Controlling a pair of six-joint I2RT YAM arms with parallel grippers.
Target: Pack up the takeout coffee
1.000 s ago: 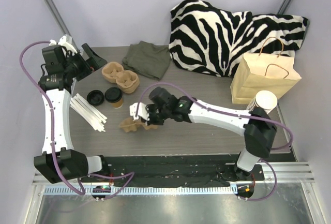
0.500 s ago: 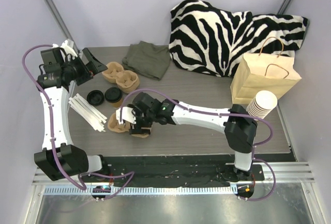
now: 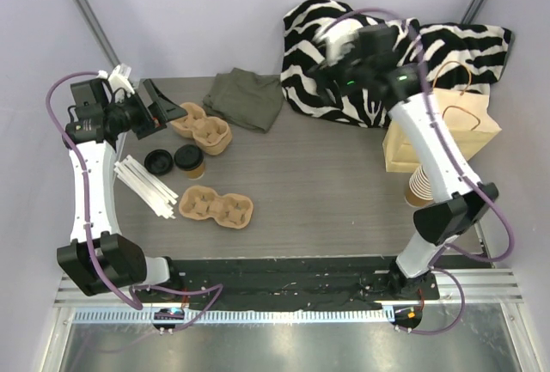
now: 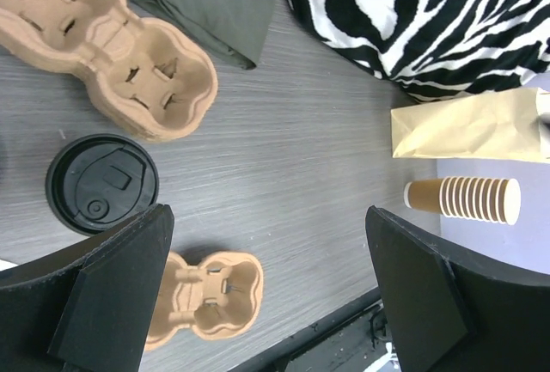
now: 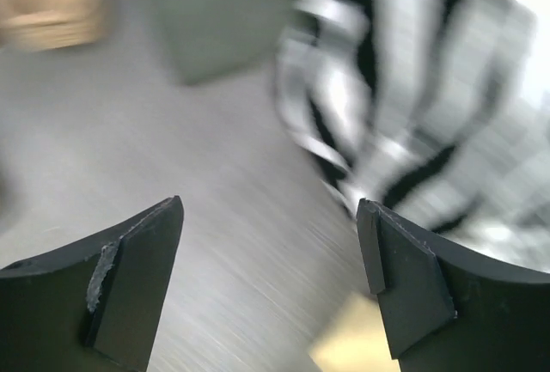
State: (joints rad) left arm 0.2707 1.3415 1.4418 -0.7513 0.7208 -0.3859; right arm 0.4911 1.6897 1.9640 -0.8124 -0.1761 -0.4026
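Note:
The takeout coffee (image 3: 189, 160), a small brown cup with a black lid, stands left of centre; the left wrist view shows its lid from above (image 4: 101, 183). My left gripper (image 3: 159, 104) (image 4: 266, 217) hovers open behind and left of it, holding nothing. A moulded cup carrier (image 3: 216, 206) (image 4: 206, 295) lies flat in front of the coffee. A brown paper bag (image 3: 438, 131) (image 4: 468, 127) stands at the right. My right gripper (image 3: 339, 45) (image 5: 271, 209) is raised high over the zebra cloth, motion-blurred, open and empty.
A stack of carriers (image 3: 199, 127) (image 4: 103, 54), a loose black lid (image 3: 158, 162) and white sticks (image 3: 146, 185) lie at the left. A green cloth (image 3: 245, 99) and zebra cloth (image 3: 378, 63) are at the back. Stacked cups (image 3: 418, 185) (image 4: 468, 198) stand by the bag.
My right gripper let go of the cup carrier, opened, and swung up and away to the back right. The carrier now lies on the table. The left arm barely shifted.

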